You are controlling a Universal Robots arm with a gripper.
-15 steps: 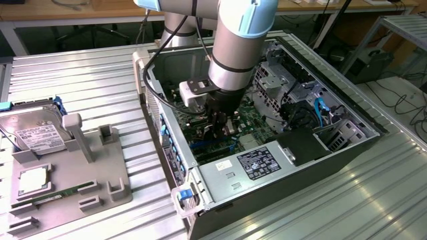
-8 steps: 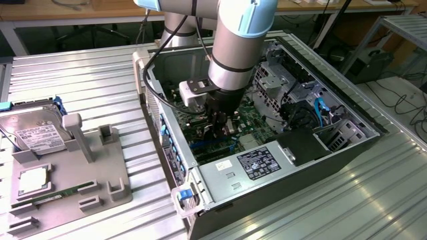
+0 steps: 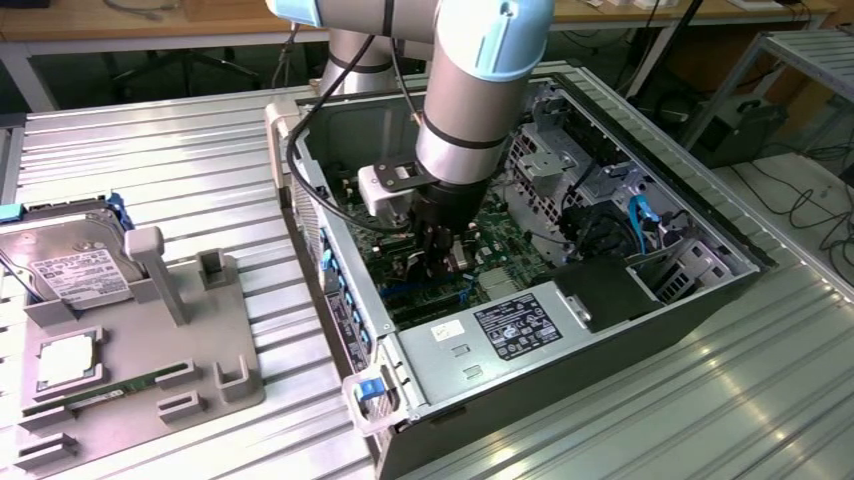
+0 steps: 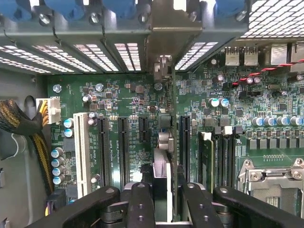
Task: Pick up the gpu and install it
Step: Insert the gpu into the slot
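Reaching down into the open computer case (image 3: pixel 694 225), the gripper (image 4: pixel 161 190) pinches the gpu (image 4: pixel 160 142) edge-on above the motherboard (image 4: pixel 118 99); insertion appears under way, calling for square alignment with an expansion slot (image 4: pixel 123 147).

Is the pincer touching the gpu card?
Touching. In the wrist view the pincer fingers clamp both sides of the edge-on gpu.
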